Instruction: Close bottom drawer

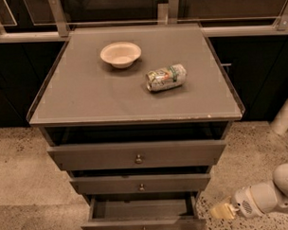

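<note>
The bottom drawer [143, 224] is the lowest of three grey-brown cabinet drawers. It stands pulled out, its empty inside showing, and its small knob sits at the frame's bottom edge. My gripper [219, 211] is low at the right, just beside the drawer's right front corner, at the end of my white arm [270, 194] that comes in from the right. Its yellowish tips point left toward the drawer.
The top drawer [138, 155] and middle drawer [140, 184] stick out a little. On the cabinet top [86, 95] lie a cream bowl [120, 54] and a crushed can [166, 77]. A speckled floor [22, 168] surrounds the cabinet. A white pole [285, 114] stands at right.
</note>
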`<state>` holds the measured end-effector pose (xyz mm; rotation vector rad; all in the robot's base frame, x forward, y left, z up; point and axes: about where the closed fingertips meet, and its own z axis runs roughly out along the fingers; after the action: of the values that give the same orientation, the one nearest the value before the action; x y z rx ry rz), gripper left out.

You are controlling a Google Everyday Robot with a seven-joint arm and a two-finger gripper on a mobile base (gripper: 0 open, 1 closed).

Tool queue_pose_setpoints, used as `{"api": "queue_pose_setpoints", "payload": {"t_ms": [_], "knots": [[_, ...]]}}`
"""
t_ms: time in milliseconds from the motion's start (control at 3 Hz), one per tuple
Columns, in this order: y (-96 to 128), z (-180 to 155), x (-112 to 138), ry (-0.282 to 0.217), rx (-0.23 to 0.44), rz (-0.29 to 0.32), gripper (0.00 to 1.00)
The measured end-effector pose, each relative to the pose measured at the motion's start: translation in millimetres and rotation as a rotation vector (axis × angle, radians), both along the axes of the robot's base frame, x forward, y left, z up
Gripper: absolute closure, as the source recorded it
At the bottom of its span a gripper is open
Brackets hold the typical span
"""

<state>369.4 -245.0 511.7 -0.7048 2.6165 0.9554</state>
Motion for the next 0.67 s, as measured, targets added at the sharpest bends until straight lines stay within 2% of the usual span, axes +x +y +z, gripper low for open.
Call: {"api": "queue_pose_setpoints", "payload": {"t_ms": [333, 667], "knots": [[0.3, -2.5, -1.4, 0.007, 0.001, -0.003, 1.0], [-8.8, -38.6, -7.5, 0.081, 0.039, -0.052, 1.0]]}}
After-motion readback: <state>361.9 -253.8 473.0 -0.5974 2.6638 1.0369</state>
